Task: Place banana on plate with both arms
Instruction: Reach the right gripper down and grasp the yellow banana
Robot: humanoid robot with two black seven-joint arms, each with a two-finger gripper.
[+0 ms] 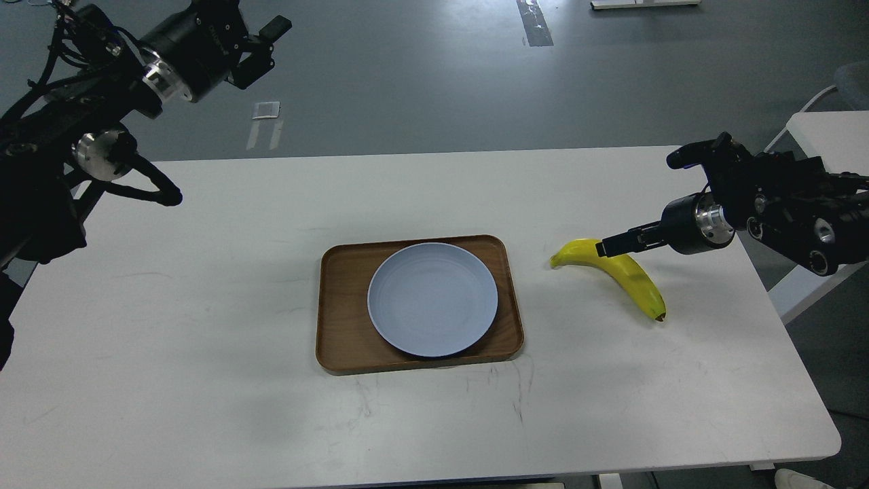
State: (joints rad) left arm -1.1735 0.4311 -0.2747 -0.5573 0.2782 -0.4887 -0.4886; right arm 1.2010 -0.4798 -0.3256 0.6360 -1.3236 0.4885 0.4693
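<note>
The yellow banana [639,286] lies on the white table [204,326], to the right of the tray, its stem end pointing left. The pale blue-grey plate [432,299] sits empty on the brown wooden tray [339,312] at the table's middle. My right gripper [613,246] reaches in from the right, low, with its tip over the banana's upper middle. It shows side-on as one dark bar, so its fingers cannot be told apart. My left gripper [267,45] is open and empty, high at the far left, beyond the table's back edge.
A second white table [825,129] stands at the far right behind my right arm. A small white patch [265,110] lies on the grey floor beyond the table. My left arm's cables [146,187] hang over the table's back left corner.
</note>
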